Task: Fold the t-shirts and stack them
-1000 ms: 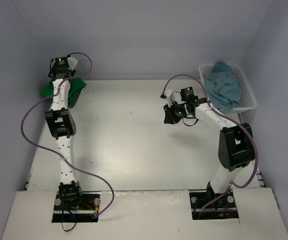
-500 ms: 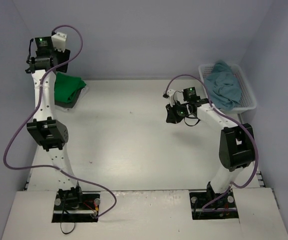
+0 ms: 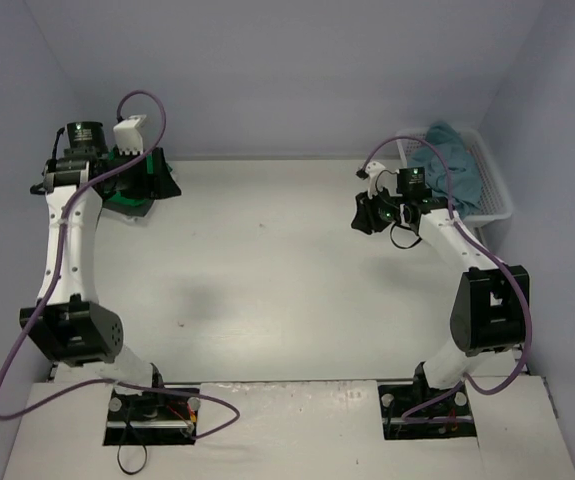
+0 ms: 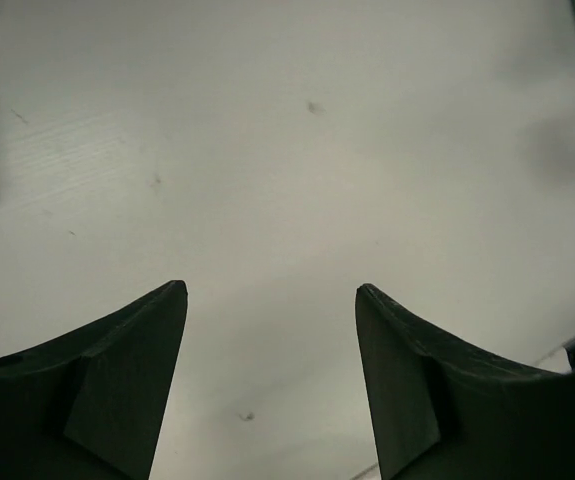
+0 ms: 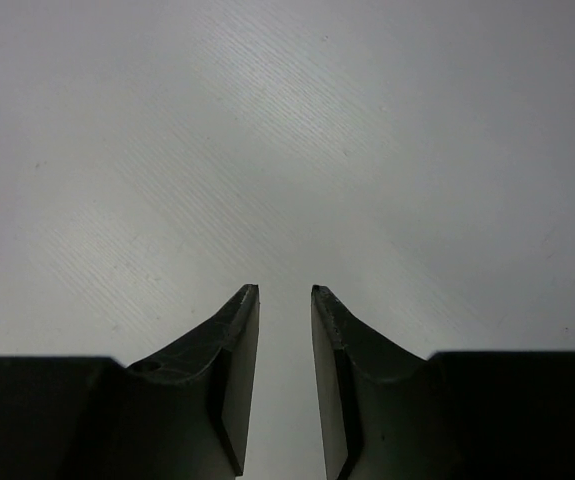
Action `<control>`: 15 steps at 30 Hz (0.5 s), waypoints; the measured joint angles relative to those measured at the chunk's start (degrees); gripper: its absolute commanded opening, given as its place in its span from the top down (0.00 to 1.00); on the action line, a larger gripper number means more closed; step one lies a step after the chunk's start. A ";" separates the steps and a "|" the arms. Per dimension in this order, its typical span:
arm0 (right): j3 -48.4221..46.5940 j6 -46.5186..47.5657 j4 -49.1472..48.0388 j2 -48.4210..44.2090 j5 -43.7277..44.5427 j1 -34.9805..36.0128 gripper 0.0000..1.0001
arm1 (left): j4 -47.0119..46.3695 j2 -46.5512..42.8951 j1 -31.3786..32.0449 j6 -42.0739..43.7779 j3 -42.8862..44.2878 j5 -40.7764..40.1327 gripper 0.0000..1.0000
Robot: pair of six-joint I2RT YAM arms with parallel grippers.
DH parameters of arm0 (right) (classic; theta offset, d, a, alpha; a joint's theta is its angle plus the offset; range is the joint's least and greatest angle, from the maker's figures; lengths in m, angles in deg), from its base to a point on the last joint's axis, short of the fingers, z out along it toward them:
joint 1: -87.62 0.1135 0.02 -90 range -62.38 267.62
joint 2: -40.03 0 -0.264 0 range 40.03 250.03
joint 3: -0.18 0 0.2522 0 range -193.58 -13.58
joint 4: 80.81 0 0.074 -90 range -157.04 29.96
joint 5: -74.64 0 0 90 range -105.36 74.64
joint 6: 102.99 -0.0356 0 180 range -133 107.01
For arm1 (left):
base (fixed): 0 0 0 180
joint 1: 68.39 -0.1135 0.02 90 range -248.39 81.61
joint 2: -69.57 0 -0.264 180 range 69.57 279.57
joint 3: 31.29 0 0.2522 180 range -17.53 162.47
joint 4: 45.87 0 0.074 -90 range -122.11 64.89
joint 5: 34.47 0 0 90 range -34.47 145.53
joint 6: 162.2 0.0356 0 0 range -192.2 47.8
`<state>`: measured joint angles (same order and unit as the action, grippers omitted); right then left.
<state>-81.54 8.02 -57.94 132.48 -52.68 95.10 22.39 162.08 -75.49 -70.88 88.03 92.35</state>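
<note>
The green t-shirt (image 3: 119, 190) lies folded at the far left corner of the desk (image 3: 267, 290), which looks like the spot picked for the stack. The left end effector (image 3: 157, 177) hangs right beside it, turned out toward the open middle. The teal-blue t-shirt (image 3: 445, 158) sits bunched in the white lattice basket (image 3: 495, 207) at the far right, not yet folded. The right end effector (image 3: 367, 212) is near the basket's left side, probably because that shirt is next.

Only the overhead view shows either shirt. The wrist cameras see bare desk, but they settle the fingers: the left pair are spread wide with nothing between them, and the right pair stand a narrow slit apart, also empty. Whether other shirts lie under the green one, I cannot tell.
</note>
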 measured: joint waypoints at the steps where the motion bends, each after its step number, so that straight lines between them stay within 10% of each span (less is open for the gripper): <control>1: 0.04 -0.07 -0.09 0.00 0.00 -0.42 0.73 | -0.07 -2.43 0.15 -0.24 -2.43 1.27 0.37; 15: 0.24 -2.05 1.09 1.97 -3.32 -11.23 0.43 | -2.84 -20.81 0.35 3.61 -26.03 5.57 0.36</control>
<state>-81.30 5.97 -56.85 134.45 -56.00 83.87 19.55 141.27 -75.14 -67.27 62.00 97.92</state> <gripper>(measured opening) 0.513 0.637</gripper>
